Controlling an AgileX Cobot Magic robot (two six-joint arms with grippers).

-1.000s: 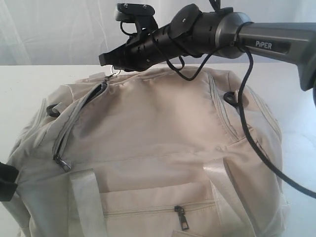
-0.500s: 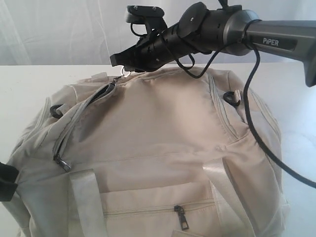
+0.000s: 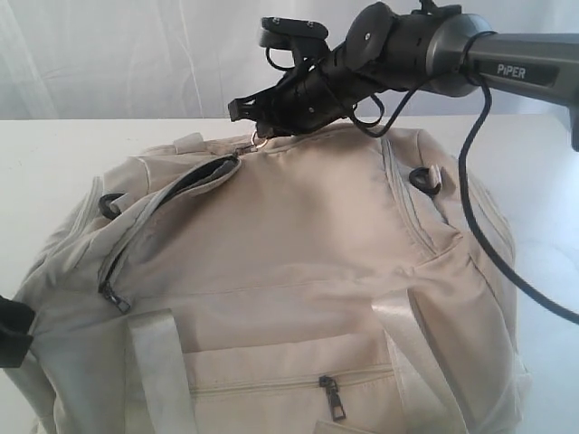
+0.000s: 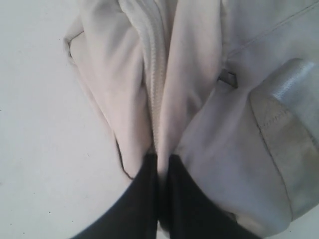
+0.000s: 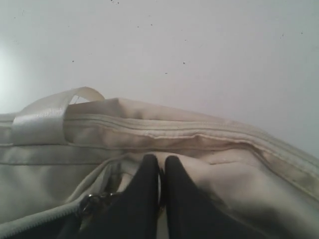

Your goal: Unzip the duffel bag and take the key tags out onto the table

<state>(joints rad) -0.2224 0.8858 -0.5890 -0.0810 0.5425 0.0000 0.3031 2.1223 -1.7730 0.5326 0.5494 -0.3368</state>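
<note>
The cream duffel bag (image 3: 289, 253) fills the white table (image 3: 54, 154). At the bag's far top edge my right gripper (image 3: 244, 113) is shut on the metal zipper pull (image 3: 257, 140). A short dark gap of opened zipper (image 3: 204, 174) trails behind it to the left. In the right wrist view the fingers (image 5: 162, 162) pinch a metal ring, with the slider (image 5: 92, 203) beside them. My left gripper (image 4: 162, 159) is shut on a fold of the bag's fabric (image 4: 199, 74) at its left end; it shows as a black shape (image 3: 11, 330). The key tags are hidden.
A second zipper pull (image 3: 115, 298) hangs on the bag's left side and a pocket pull (image 3: 332, 398) sits at the front. Pale straps (image 3: 163, 371) cross the front. A black D-ring (image 3: 423, 178) and the right arm's cable (image 3: 479, 226) lie on the right.
My right gripper has moved to the right along the bag's top with the zipper pull, and the open gap behind it has lengthened. The left gripper has stayed put.
</note>
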